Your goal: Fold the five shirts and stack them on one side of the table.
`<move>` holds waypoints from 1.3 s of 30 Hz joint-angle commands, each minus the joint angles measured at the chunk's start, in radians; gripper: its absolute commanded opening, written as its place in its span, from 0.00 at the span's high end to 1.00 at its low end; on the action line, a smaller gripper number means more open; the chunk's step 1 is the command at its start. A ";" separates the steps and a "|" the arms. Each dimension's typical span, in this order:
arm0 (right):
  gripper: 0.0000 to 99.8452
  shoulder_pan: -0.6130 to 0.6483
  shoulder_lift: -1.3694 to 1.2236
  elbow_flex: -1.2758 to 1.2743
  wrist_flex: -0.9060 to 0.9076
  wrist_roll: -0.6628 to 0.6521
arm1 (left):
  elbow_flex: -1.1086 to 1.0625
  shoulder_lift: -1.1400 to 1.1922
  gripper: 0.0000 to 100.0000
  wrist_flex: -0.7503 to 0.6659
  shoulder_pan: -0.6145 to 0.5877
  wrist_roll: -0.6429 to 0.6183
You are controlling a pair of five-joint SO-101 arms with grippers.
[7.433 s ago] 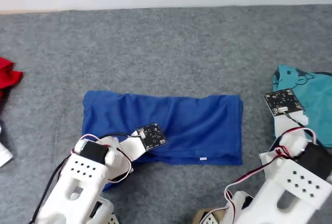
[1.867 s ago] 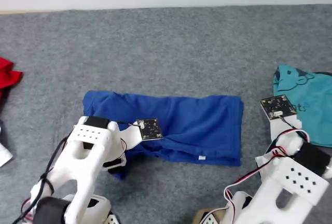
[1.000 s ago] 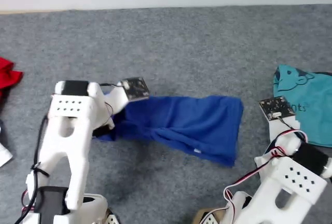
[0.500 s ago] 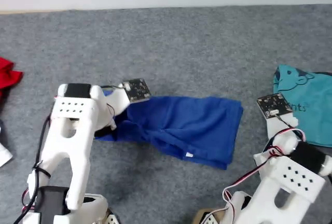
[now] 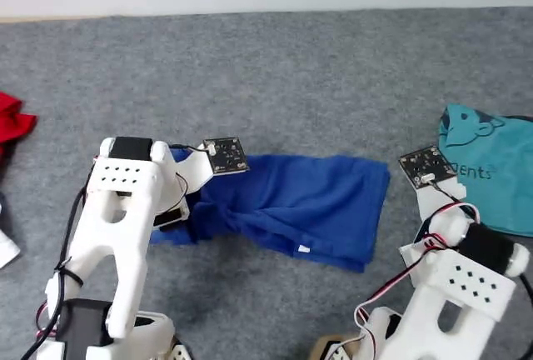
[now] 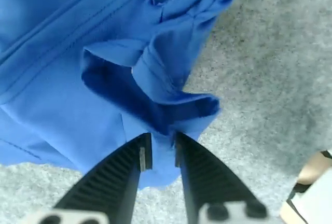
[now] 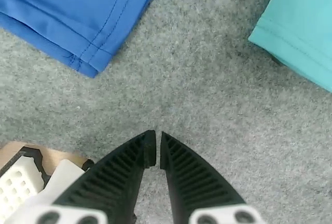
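- Toward the middle of the bench (image 5: 275, 68), nearer its front edge, the blue shirt (image 5: 291, 206) lies as a long band, rumpled at the end that faces the bench's left edge.
- Your left arm's (image 5: 117, 210) jaws are slightly parted at a bunched hem at that rumpled end. Close them on it, then lift slowly or the cloth may slip out.
- Carry that end across toward the shirt's other end, high enough that the loose fold hangs free and does not drag.
- Your right arm's (image 5: 458, 268) jaws are pressed together on nothing. They sit over bare bench between the blue shirt and the teal shirt (image 5: 491, 168) at the right edge.
- Consider using the right arm to pin the blue shirt's nearest corner, so the whole garment does not slide.
- Lay the edges flush before letting go, since a crooked fold will likely stack badly.
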State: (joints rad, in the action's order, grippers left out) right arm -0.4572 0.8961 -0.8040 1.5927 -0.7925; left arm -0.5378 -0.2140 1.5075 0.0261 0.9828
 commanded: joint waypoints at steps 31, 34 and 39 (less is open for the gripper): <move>0.96 0.010 0.008 0.003 -0.001 -0.002 | 0.019 0.021 0.99 -0.404 -0.157 -0.063; 0.96 0.010 0.010 0.003 -0.001 -0.002 | 0.019 0.069 0.94 -0.408 -0.157 -0.064; 0.96 0.010 0.013 0.003 -0.001 -0.003 | 0.021 0.109 0.82 -0.413 -0.164 -0.112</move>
State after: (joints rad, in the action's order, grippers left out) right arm -0.4572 0.8961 -0.8040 1.5942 -0.7925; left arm -0.5255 -0.1005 1.1101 -0.1304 0.8984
